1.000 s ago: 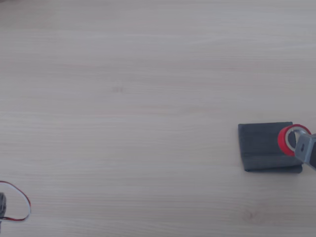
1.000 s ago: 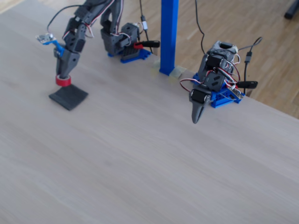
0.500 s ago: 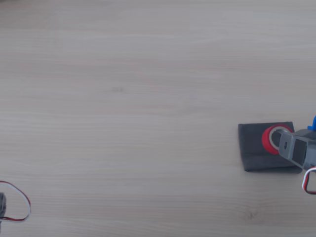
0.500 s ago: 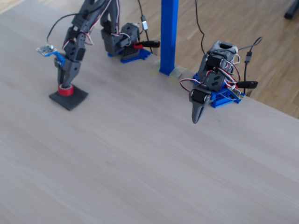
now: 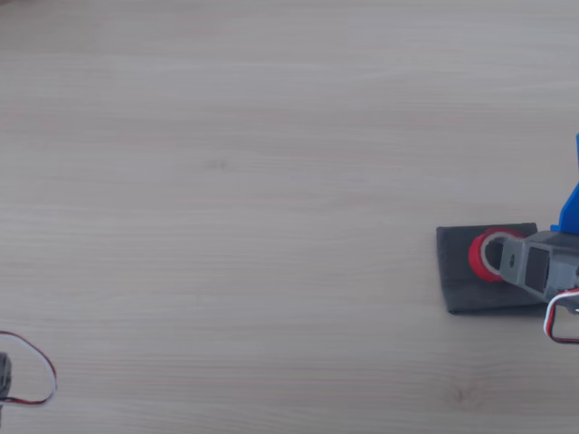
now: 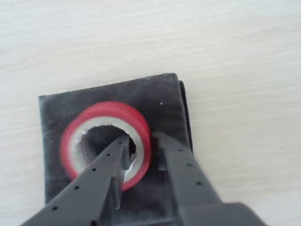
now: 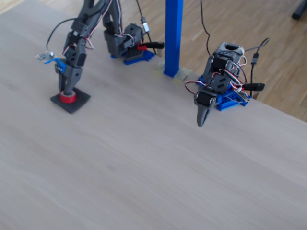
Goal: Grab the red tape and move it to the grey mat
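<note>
Pinching red tape [image 6: 106,141] wall, tool [image 6: 141,147] clamped for control | resting flat on grey mat [image 6: 61,106] | release pending, then lifting toward 12 o'clock

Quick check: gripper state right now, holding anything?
Gripper: shut on the red tape, one finger inside the ring, roll resting on the grey mat.

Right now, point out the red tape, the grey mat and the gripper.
red tape [image 6: 101,111]: wrist view, top of the red band.
grey mat [image 6: 160,92]: wrist view, bare upper right corner.
gripper [image 6: 141,141]: wrist view, midway between the fingertips straddling the roll's wall.
</note>
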